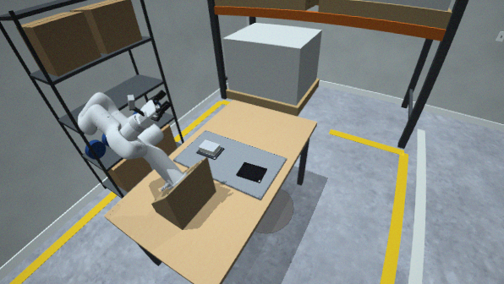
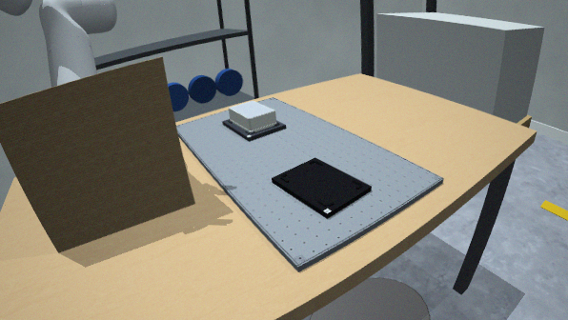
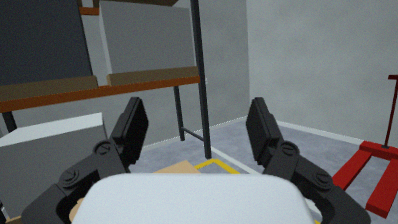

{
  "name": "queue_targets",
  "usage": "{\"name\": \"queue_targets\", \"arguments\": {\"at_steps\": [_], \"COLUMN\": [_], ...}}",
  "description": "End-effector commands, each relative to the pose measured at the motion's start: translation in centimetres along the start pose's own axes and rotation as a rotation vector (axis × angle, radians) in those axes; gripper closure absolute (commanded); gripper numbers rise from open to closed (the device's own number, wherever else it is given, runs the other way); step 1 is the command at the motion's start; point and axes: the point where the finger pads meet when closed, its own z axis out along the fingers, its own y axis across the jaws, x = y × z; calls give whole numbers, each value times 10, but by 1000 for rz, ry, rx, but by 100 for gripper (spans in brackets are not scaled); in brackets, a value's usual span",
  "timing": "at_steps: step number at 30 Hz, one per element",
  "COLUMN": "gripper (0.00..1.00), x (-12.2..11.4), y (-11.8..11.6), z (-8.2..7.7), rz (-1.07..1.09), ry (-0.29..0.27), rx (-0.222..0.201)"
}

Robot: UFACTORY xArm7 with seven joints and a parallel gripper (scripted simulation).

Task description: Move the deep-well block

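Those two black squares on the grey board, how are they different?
Nest N1 carries the white deep-well block; nest N2 is bare, its corner locators showing. N1 lies farther along the grey board, N2 nearer in the exterior view. Both are black, flat and square.

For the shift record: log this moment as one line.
gripper: open, empty, raised | deep-well block: on N1 | N2: vacant | phase: pre-approach

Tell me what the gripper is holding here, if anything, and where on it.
Nothing is held. The gripper is wide open with only air between its fingers, raised well away from the deep-well block, which sits on nest N1.
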Motion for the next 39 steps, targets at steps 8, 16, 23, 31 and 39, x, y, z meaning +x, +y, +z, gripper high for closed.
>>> {"name": "queue_targets", "arguments": {"at_steps": [8, 16, 23, 31, 39], "gripper": [0, 0, 0, 0, 0], "x": [0, 0, -2, -6, -10], "y": [0, 0, 20, 46, 64], "z": [0, 0, 17, 39, 55], "rz": [-2, -2, -117, -261, -372], "ry": [0, 0, -38, -93, -145], "rx": [0, 0, -67, -145, -199]}}
